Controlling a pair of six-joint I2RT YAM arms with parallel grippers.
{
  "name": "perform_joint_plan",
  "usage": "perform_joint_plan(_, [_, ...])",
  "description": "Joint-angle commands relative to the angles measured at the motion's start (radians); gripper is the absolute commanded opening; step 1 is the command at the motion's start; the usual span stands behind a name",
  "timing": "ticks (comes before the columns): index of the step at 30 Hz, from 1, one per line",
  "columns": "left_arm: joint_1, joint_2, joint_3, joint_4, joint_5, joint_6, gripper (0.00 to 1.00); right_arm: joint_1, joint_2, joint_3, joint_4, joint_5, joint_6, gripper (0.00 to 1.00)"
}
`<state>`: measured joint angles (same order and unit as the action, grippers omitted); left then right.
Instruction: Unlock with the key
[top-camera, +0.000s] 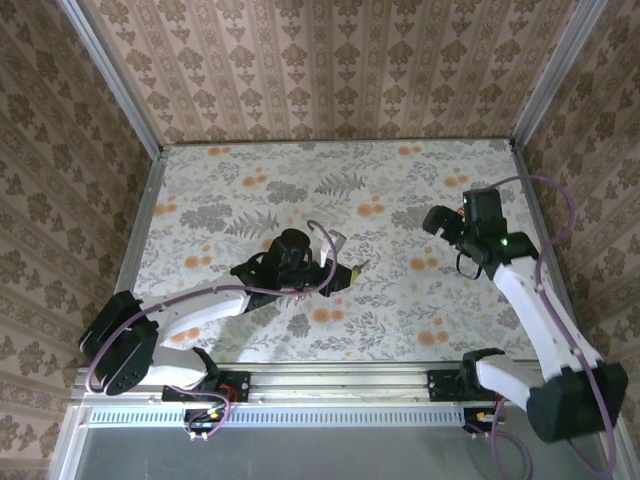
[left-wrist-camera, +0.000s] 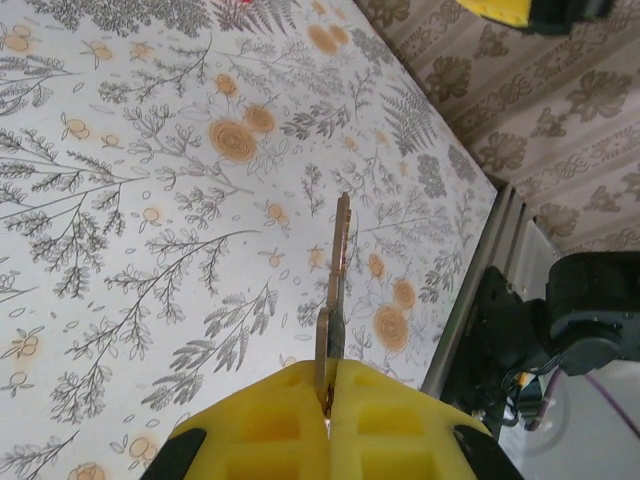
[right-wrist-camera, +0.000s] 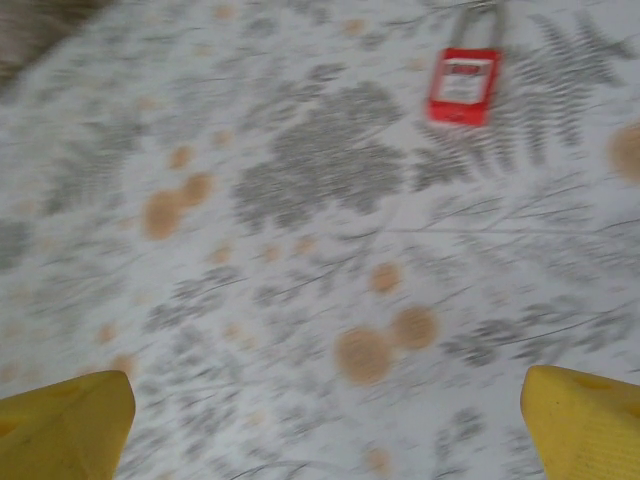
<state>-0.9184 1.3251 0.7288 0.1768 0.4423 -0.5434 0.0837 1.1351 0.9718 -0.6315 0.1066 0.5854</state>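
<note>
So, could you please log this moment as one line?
left hand: shut on key | right hand: open | padlock: on table, untouched

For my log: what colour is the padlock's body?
Red. The padlock shows best in the right wrist view, lying flat on the table.

A floral-patterned table (top-camera: 400, 330) enclosed by damask-wallpapered walls (top-camera: 330, 70) with metal corner posts (top-camera: 113, 75).

One key (left-wrist-camera: 338, 290), pinched between the closed yellow pads of the left gripper (left-wrist-camera: 328, 378). One red padlock (right-wrist-camera: 463, 86), lying ahead of the right gripper (right-wrist-camera: 328, 405), beyond its wide-spread fingers and nearer the right-hand one. Two arms: the left arm (top-camera: 200, 305) and the right arm (top-camera: 535, 300). Two grippers, four yellow fingers in all. One flowered table (top-camera: 420, 310).
</note>
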Motion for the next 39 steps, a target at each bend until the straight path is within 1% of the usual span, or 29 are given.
perform_joint_plan(1, [-0.006,-0.037,0.022,-0.034,-0.021,0.052,0.0,-0.068,0.157,0.079,-0.064,0.111,-0.131,1.0])
perform_joint_plan(5, [-0.021,-0.069,-0.008,-0.018,-0.056,0.061,0.0,-0.143,0.412,0.21,-0.056,0.117,-0.149,0.98])
perform_joint_plan(8, [-0.028,-0.1,-0.033,-0.007,-0.076,0.063,0.0,-0.178,0.574,0.32,-0.064,0.111,-0.151,0.95])
perform_joint_plan(11, [-0.029,-0.127,-0.04,-0.034,-0.097,0.072,0.0,-0.205,0.705,0.433,-0.087,0.094,-0.139,0.9])
perform_joint_plan(17, [-0.03,-0.172,-0.054,-0.052,-0.129,0.079,0.0,-0.22,0.887,0.587,-0.115,0.058,-0.103,0.78])
perform_joint_plan(22, [-0.029,-0.18,-0.054,-0.059,-0.138,0.082,0.0,-0.22,0.989,0.666,-0.141,0.021,-0.072,0.69])
perform_joint_plan(31, [-0.02,-0.182,-0.06,-0.059,-0.142,0.074,0.0,-0.22,1.041,0.663,-0.129,0.023,-0.067,0.61])
perform_joint_plan(35, [-0.015,-0.18,-0.055,-0.062,-0.14,0.071,0.0,-0.219,1.057,0.659,-0.123,0.02,-0.066,0.5])
perform_joint_plan(39, [-0.015,-0.181,-0.051,-0.064,-0.14,0.068,0.0,-0.219,1.061,0.671,-0.131,0.033,-0.062,0.43])
